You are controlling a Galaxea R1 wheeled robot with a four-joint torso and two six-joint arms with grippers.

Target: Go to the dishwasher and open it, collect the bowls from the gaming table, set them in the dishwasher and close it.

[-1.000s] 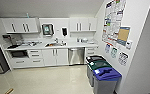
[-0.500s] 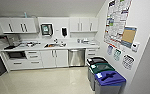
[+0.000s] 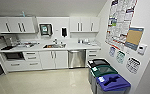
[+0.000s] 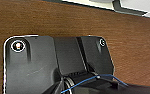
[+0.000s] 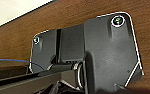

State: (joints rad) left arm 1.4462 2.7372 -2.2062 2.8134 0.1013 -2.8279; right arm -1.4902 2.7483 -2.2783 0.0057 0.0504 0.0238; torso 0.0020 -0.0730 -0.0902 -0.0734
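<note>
Task barely started: dishwasher [image 3: 76, 58] is shut, under the counter [image 3: 73, 46] just right of the sink [image 3: 54, 46], w/ floor [image 3: 46, 81] between it & robot. No bowls collected. Fingers' state: can't tell, either arm.

A kitchenette is seen along the far wall; white upper cabinets [image 3: 16, 25] are hung above a pale countertop [image 3: 73, 46], and a sink [image 3: 54, 46] is set into it near the middle; a dark wall dispenser [image 3: 64, 32] is mounted above the sink, with a paper towel dispenser [image 3: 45, 29] just beside it; three bins are lined up by the right wall, a blue-lidded bin [image 3: 112, 83] nearest, a green-lidded one [image 3: 102, 70] behind it, a black-lidded one [image 3: 98, 62] furthest; posters [image 3: 119, 20] are pinned above them; a brown wooden surface [image 4: 66, 22] is shown in both wrist views.
</note>
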